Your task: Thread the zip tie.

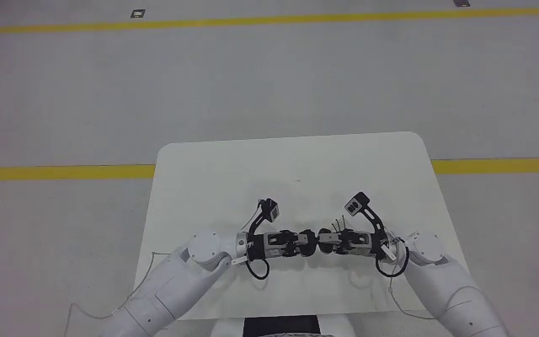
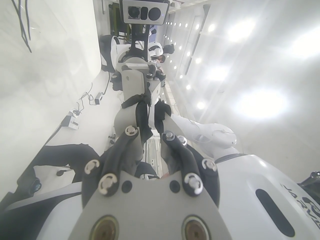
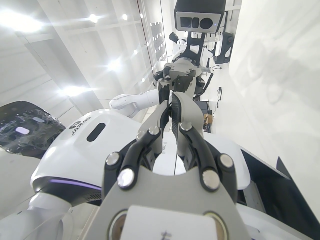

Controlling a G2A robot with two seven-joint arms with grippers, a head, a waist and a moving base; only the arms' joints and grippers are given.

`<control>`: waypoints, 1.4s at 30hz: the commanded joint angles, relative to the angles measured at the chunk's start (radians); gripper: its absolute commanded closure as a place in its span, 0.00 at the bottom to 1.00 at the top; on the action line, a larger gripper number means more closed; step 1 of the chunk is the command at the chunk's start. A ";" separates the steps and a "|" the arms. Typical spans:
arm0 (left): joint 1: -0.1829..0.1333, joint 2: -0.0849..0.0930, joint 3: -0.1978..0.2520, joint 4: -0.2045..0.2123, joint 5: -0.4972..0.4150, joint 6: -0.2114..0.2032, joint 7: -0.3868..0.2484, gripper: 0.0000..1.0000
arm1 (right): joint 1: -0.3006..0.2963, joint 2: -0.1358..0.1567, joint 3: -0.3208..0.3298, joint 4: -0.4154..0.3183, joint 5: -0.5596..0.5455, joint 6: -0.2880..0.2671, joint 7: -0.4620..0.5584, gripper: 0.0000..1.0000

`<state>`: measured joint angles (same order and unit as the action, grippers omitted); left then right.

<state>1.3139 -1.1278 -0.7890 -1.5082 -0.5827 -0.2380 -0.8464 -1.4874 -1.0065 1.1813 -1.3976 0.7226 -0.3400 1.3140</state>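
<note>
Several black zip ties [image 1: 338, 225] lie loose on the white table [image 1: 253, 168], just behind the right arm's gripper; in the left wrist view the zip ties [image 2: 21, 21] rest flat on the table top [image 2: 50, 71]. My left gripper [image 1: 301, 243] and right gripper [image 1: 319, 243] hover tip to tip over the table's front middle. The left gripper [image 2: 151, 106] has its black pads close together, and I see nothing held. The right gripper [image 3: 170, 101] is shut with its ribbed pads almost touching. Each wrist view looks straight at the other gripper [image 2: 140, 76] [image 3: 177, 78].
The table has a rounded far edge [image 1: 295, 139], and the floor beyond carries yellow lines [image 1: 253, 21]. Both forearms cross the table's front edge. Bare table stretches behind the grippers toward the far side.
</note>
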 commanded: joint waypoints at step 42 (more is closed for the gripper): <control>-0.005 0.004 0.011 0.007 -0.010 -0.007 0.018 1.00 | -0.014 -0.010 0.025 -0.010 -0.027 0.000 0.017 1.00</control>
<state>1.3085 -1.1245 -0.7776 -1.5015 -0.5921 -0.2454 -0.8281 -1.5017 -1.0164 1.2057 -1.4071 0.6956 -0.3400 1.3311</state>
